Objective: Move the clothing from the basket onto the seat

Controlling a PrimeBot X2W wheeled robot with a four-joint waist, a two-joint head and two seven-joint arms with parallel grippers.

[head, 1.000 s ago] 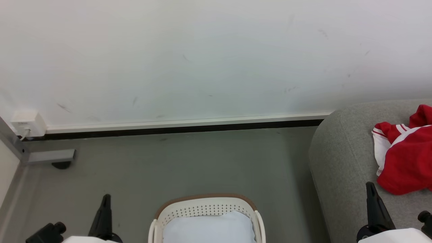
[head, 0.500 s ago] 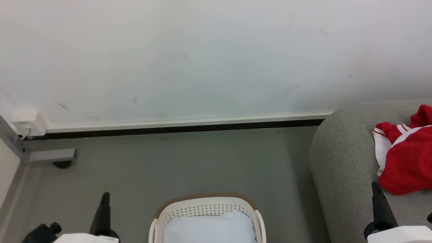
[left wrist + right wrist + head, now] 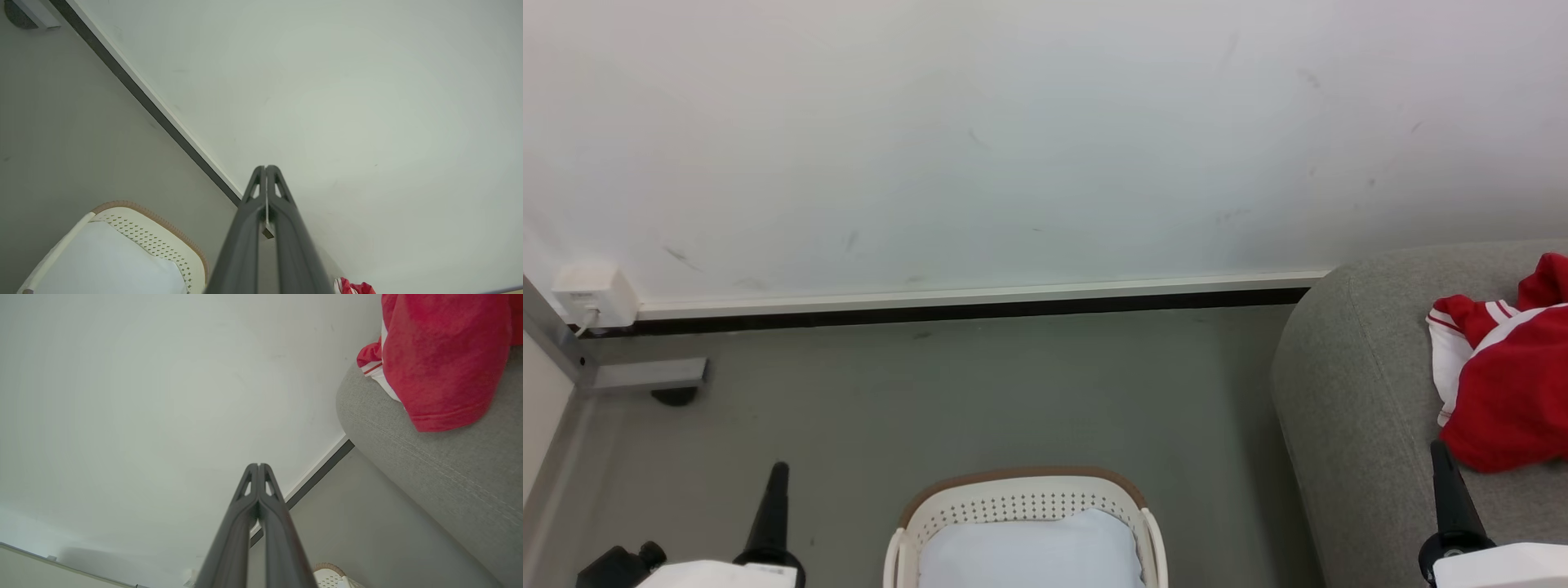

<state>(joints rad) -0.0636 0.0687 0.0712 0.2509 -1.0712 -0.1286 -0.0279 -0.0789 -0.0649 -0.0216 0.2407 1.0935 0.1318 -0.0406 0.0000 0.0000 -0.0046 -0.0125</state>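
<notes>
Bright, even, soft-shadowed light; wrist views bend at edges

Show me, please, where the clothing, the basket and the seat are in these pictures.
clothing [image 3: 1511,400]: head view, on its red fabric.
basket [image 3: 1013,508]: head view, on its perforated far wall.
seat [image 3: 1347,392]: head view, on bare grey upholstery.

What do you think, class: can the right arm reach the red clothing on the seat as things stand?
Probably yes. The right gripper sits close beside the clothing on the seat, nothing between them, though its shut fingers must open first.
</notes>
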